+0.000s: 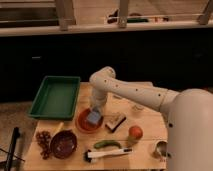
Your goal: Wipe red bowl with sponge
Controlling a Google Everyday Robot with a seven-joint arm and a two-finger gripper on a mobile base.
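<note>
Shallow, round and smooth, the red bowl [86, 123] — plain orange-red, glossy-looking, sitting near the middle of the wooden table [145, 150]. Inside it, toward 3 o'clock of its rim, the sponge [94, 118]: a small blue-grey block, soft and matte, squared at the edges, far smaller than the bowl. Directly above the sponge, at its 12 o'clock, the gripper [95, 111], reaching down from a white, rounded, smooth-shelled arm [135, 94] that runs off toward 4 o'clock into a bulky white body. Jaws hidden against the sponge; cannot tell whether apart or clamped on it, nor whether touching it. At 3 o'clock of the bowl, just beside it, a tan block with a dark lower edge, rectangular and coarse-looking. At 7 o'clock of the bowl, close by, a maroon bowl [63, 143], darker, speckled, about the same width. At 9 o'clock of that, a cluster of small dark red grapes [43, 142], knobbly and rounded. At 11 o'clock of the red bowl, a green tray [56, 96], rectangular, plastic-looking, with raised walls, hanging partly past the table's edge. At 4 o'clock, a round orange-red fruit [135, 132]; below it a long green vegetable [107, 144], curved and smooth, and beneath that a brush [107, 153] with a white handle and black bristles. Near the table's 4 o'clock corner, a small shiny metal cup [160, 148].
</note>
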